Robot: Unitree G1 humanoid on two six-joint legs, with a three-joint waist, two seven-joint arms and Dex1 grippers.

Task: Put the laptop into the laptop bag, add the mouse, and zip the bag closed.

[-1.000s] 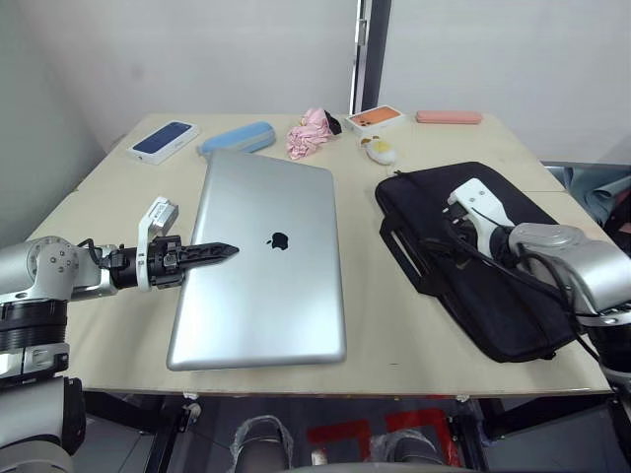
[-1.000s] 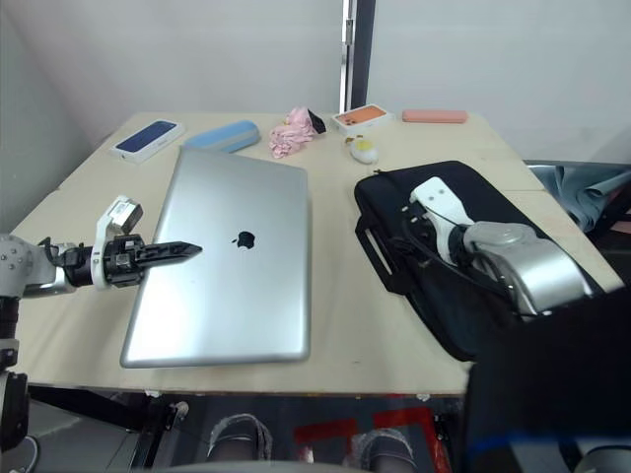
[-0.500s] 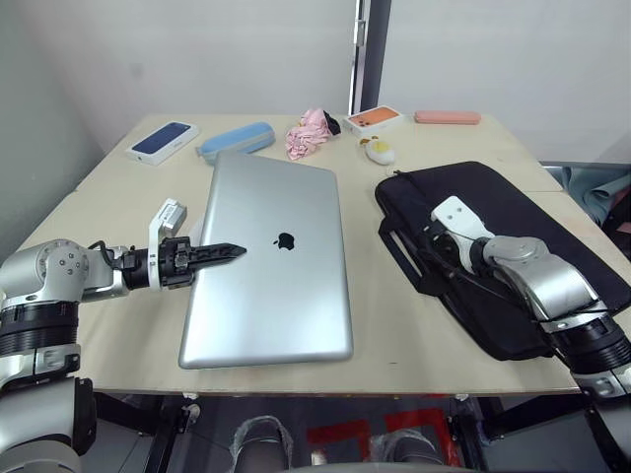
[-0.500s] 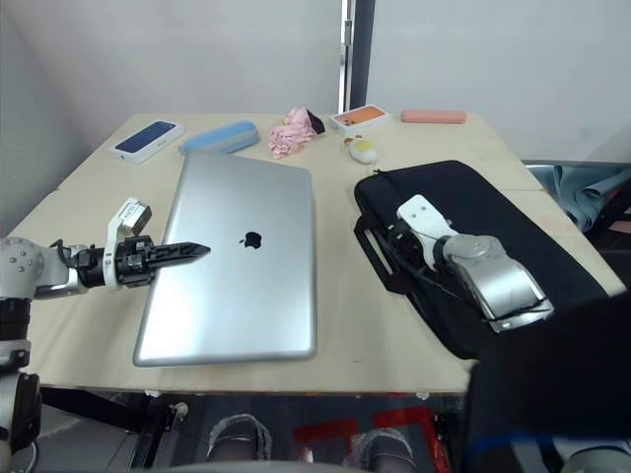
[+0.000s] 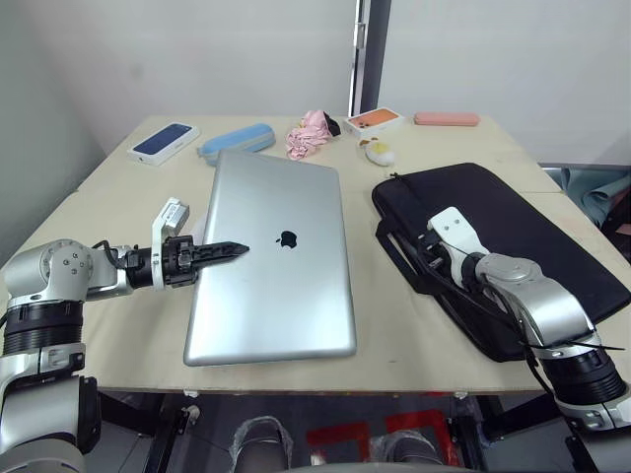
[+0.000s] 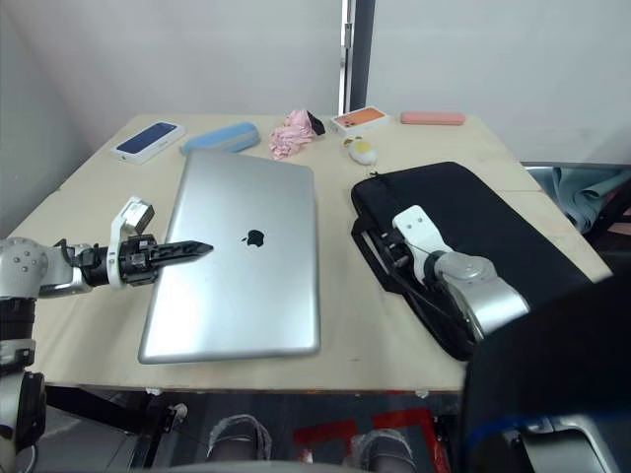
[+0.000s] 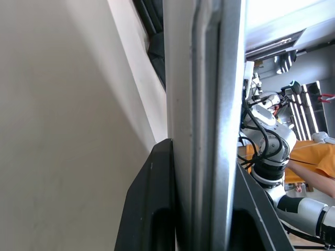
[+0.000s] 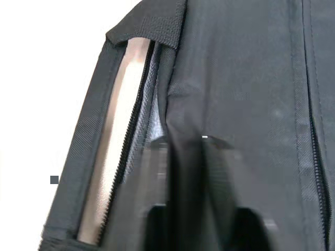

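Since a second ago the laptop (image 5: 271, 261) has slid toward the robot's right, closer to the laptop bag (image 5: 513, 241), and the right arm has pulled back and dropped lower over the bag's near side; the left arm reaches in low and flat from the left, with its elbow tucked back; the left gripper (image 5: 229, 250) points across the surface (image 5: 118, 217) and its black fingers (image 7: 152, 204) are pinched on the laptop's left edge, one on top and one under it; the laptop is closed, logo up, with its left edge held up, over the middle of the surface; the right arm bends in from the near right corner, wrist turned toward the bag; the right gripper (image 6: 394, 258) sits at the bag's near left edge by the strap handles, and its fingers (image 8: 183, 198) look close together on a fold of the black cloth, beside the open zipper; the bag lies flat on the right side, just beside the laptop; farther back is a small yellow-and-white plush charm (image 5: 379, 151); along the far edge lie a white box with a dark blue top (image 5: 163, 140), a light-blue case (image 5: 237, 138), a pink cloth (image 5: 310, 133), an orange box (image 5: 376, 119) and a pink case (image 5: 448, 118).
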